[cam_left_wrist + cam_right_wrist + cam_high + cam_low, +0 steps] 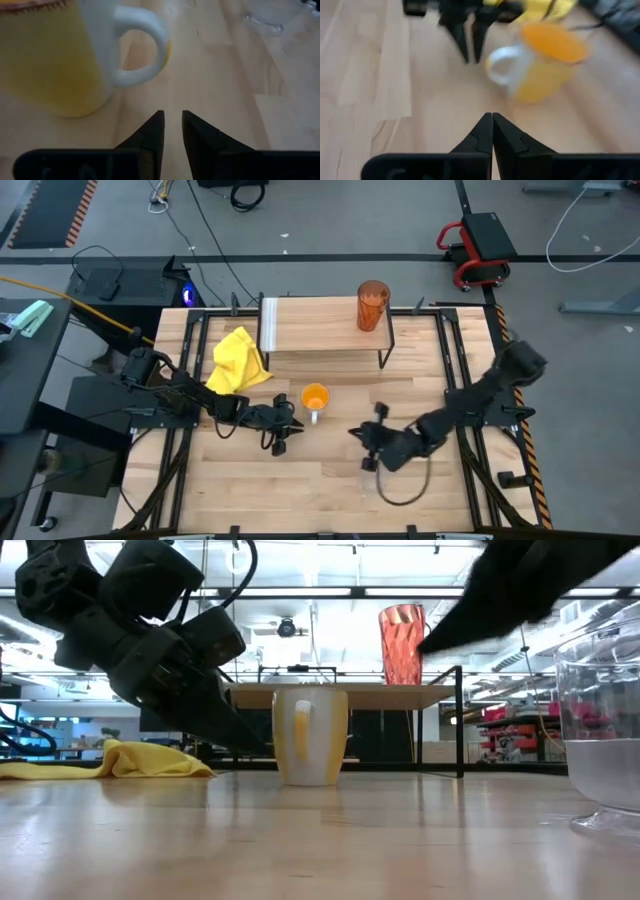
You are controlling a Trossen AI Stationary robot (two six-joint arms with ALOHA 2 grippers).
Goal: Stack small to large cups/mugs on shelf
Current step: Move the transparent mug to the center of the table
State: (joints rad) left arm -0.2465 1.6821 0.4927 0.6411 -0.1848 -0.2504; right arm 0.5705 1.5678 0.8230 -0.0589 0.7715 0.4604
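My right gripper: two dark fingers, tips pressed together, nothing between them, held over the light-wood tabletop.

Orange ceramic mug with white handle: upright on the tabletop ahead of my fingertips, its handle toward the other arm's gripper.

Left gripper: dark, farther off, two pointed fingers slightly parted, just beside the mug handle.

Yellow cloth: behind the mug, partly visible.

Both arms are black and chunky-jointed; the left gripper and right gripper have dark, tapering wedge-shaped fingers.
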